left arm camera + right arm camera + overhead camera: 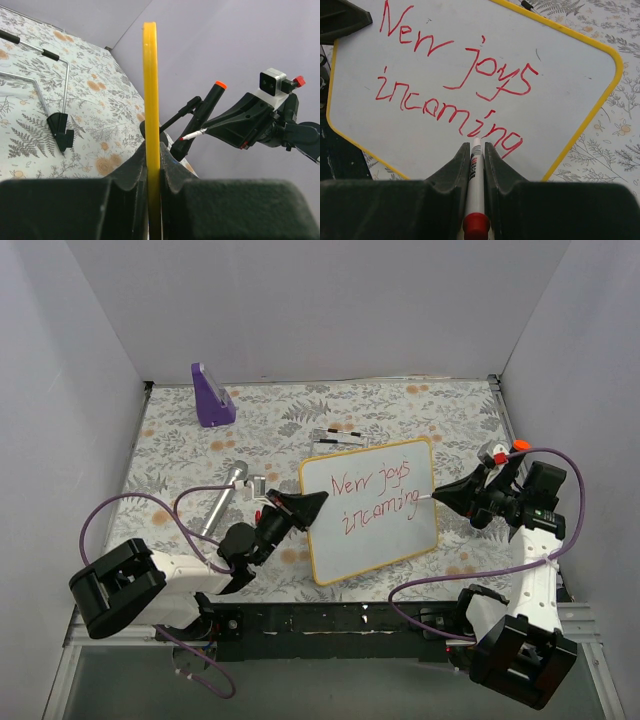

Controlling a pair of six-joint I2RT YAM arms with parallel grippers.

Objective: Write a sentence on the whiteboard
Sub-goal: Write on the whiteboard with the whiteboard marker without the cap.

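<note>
The whiteboard (370,510), white with a yellow frame, is held up above mid-table by my left gripper. The red sentence (377,492) reads "New joys incoming" in two lines, clear in the right wrist view (455,90). My left gripper (312,506) is shut on the board's left edge; the left wrist view shows the yellow frame (151,90) edge-on, pinched between the jaws. My right gripper (446,494) is shut on a white marker (475,175) with a red end. The marker tip sits at the board's right side by the word "incoming"; I cannot tell whether it touches.
A purple wedge-shaped block (212,396) stands at the back left. A silver cylinder (225,496) lies left of the board, and a metal wire stand (55,95) lies behind it. White walls close in on three sides. Purple cables loop from both arms.
</note>
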